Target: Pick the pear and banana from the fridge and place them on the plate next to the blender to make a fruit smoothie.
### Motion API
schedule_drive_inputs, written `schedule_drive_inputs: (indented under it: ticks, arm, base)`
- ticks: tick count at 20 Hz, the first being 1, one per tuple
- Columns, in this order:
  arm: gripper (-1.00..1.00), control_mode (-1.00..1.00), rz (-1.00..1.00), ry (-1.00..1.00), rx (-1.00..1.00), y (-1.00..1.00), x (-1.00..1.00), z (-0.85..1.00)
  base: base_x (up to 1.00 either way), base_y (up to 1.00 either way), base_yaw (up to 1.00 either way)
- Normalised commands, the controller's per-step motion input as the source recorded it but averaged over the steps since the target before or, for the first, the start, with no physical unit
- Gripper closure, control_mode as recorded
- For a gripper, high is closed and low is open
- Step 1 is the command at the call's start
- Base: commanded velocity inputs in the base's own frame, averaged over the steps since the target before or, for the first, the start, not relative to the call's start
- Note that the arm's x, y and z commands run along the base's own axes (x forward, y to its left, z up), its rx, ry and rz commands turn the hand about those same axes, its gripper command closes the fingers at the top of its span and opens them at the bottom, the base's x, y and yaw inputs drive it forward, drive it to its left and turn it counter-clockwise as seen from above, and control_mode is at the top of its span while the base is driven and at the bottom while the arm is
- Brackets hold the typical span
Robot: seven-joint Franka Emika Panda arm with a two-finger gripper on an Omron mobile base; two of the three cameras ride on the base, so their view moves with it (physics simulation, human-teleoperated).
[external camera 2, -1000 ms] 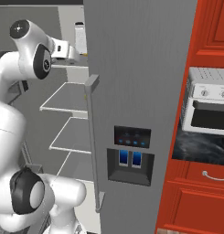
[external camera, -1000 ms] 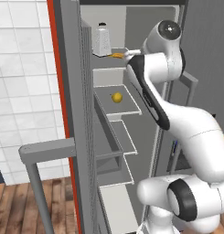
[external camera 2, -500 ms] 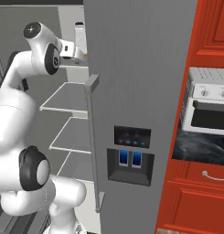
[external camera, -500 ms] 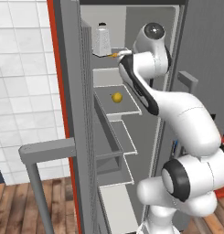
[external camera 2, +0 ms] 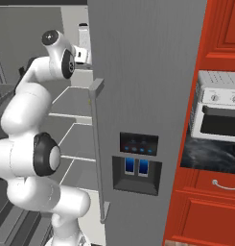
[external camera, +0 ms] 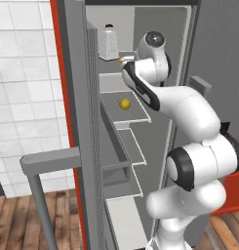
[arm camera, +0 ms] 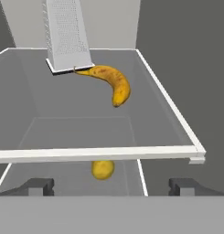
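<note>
Reaching into the open fridge, the arm brings its pincer level with the top shelf, fingers spread wide and gripping nothing — room enough to straddle the fruit. The banana lies on that shelf toward 12 o'clock of the hand view, its stem tip just beside the base of the grater, so a grasp at the free, fatter end looks safer. The pear sits on the shelf below, seen under the top shelf's front edge near 6 o'clock. Neither fruit is lifted yet.
</note>
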Motion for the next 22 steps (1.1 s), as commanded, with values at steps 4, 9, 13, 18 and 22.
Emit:
schedule_drive_inputs:
  ticks: [4, 9, 13, 18, 22]
  arm:
    - [-1.0, -1.0, -0.03, 0.09, 0.06, 0.0, 0.56, 0.0]
    - [-1.0, -1.0, -0.01, 0.14, 0.05, 0.0, 0.48, 0.0]
    - [-1.0, -1.0, 0.0, 0.0, 0.0, 0.0, 0.1, -0.13]
    - [-1.0, -1.0, 0.0, 0.0, 0.0, 0.0, 0.33, -0.26]
    - [-1.0, -1.0, -0.01, 0.0, 0.0, 0.0, 0.36, -0.2]
  base:
    - [0.0, 0.0, 0.0]
    - [0.0, 0.0, 0.0]
    - [0.0, 0.0, 0.0]
    - [0.0, 0.0, 0.0]
    - [0.0, 0.0, 0.0]
